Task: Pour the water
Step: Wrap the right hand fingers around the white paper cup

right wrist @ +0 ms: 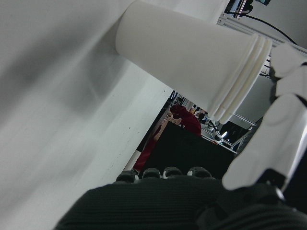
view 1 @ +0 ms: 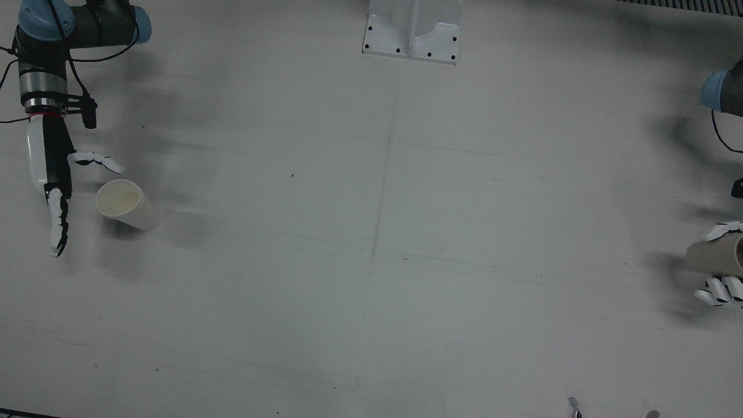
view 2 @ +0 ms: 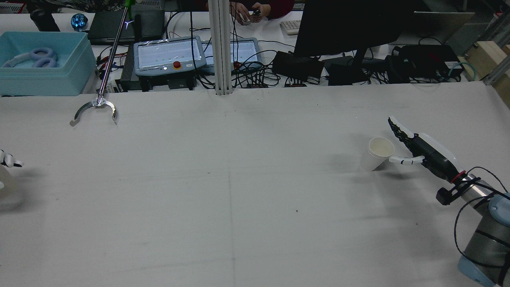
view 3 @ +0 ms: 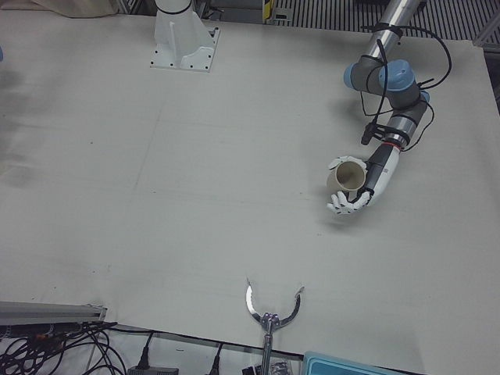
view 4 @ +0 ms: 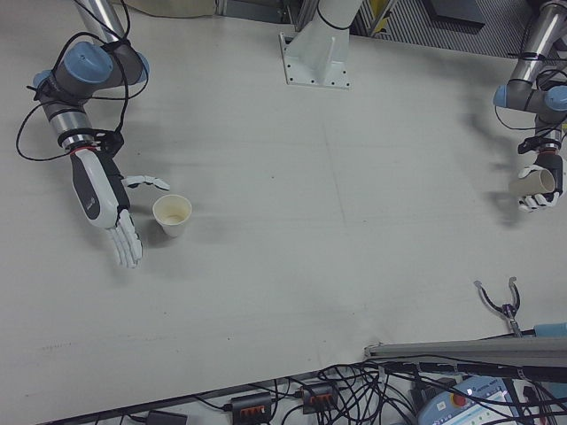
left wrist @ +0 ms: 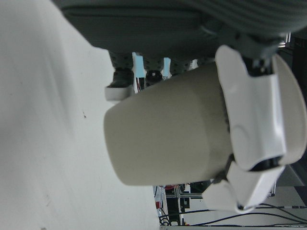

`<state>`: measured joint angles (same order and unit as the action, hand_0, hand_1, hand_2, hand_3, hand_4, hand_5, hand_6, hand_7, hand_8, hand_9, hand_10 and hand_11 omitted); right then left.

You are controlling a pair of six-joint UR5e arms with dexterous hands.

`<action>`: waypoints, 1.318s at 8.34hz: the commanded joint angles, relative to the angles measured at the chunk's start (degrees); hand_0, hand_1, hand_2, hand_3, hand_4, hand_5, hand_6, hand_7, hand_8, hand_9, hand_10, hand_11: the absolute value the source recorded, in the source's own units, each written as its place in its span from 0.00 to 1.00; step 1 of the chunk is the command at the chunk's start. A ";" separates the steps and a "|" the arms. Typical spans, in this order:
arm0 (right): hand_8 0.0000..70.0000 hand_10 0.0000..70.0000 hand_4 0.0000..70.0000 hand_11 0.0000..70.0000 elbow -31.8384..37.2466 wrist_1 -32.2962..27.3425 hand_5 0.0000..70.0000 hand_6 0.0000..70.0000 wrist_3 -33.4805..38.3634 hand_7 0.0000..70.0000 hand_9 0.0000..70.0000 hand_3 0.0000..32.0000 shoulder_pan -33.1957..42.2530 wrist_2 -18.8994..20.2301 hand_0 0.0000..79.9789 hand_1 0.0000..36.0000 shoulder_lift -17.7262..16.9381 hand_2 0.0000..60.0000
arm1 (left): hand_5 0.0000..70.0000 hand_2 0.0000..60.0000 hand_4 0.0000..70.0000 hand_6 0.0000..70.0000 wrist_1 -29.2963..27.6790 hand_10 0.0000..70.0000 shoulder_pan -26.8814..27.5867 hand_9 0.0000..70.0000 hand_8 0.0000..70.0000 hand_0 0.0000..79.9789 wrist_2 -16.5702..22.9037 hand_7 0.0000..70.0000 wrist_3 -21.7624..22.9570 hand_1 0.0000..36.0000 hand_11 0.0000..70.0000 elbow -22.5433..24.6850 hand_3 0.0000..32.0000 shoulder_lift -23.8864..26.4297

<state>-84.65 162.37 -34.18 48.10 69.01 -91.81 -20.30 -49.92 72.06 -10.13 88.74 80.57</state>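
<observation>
A: Where are the cups?

B: There are two. A white paper cup [view 1: 127, 204] stands upright near the right-arm edge of the pale grey table [view 1: 371, 244], mouth up. The other, a beige paper cup [view 3: 348, 176], is in the left hand [view 3: 361, 187] at the opposite edge of the table, well apart from the first.

A: How does the left hand hold it?

B: Its white fingers [left wrist: 252, 120] are wrapped round the beige paper cup's wall near the rim, clamped on it. In the left-front view the cup is tilted, with its mouth visible. In the left hand view the cup's base seems to be off the table.

A: And the right hand?

B: The right hand [view 1: 55, 180] is just beside the white paper cup, not gripping it. Its fingers are stretched out and spread, one of them [view 1: 96, 160] reaching toward the cup's rim; I cannot tell whether it touches.

A: Anything else on the table?

B: A metal claw on a rod [view 2: 95, 108] rests at the operators' edge, well away from both cups.
</observation>
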 commanded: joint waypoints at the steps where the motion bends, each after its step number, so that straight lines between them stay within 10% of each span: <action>1: 0.00 0.00 0.02 0.00 -0.16 -0.21 0.00 0.00 4.98 0.00 0.00 0.00 -3.09 -4.05 0.50 0.37 0.32 0.38 | 1.00 1.00 0.46 0.45 0.00 0.42 -0.09 0.51 0.40 0.69 0.01 0.75 0.37 1.00 0.64 -0.23 0.00 -0.15; 6: 0.00 0.00 0.04 0.00 1.51 0.14 0.00 0.02 9.40 0.01 0.00 0.00 -3.80 -4.41 0.50 0.37 0.32 0.38 | 1.00 1.00 0.46 0.44 0.00 0.43 -0.35 0.50 0.39 0.69 0.01 0.74 0.46 1.00 0.65 -0.32 0.00 -0.15; 11: 0.00 0.00 0.03 0.00 4.05 4.63 0.00 0.02 9.22 0.00 0.00 0.00 -4.42 -5.64 0.50 0.37 7.70 0.38 | 1.00 1.00 0.45 0.43 -0.18 0.44 -0.44 0.50 0.39 0.68 -0.08 0.72 0.63 1.00 0.66 -0.50 0.00 -0.76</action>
<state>-81.00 166.49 -25.09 43.65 63.49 -85.06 -20.39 -50.32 72.01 -9.53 88.34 80.08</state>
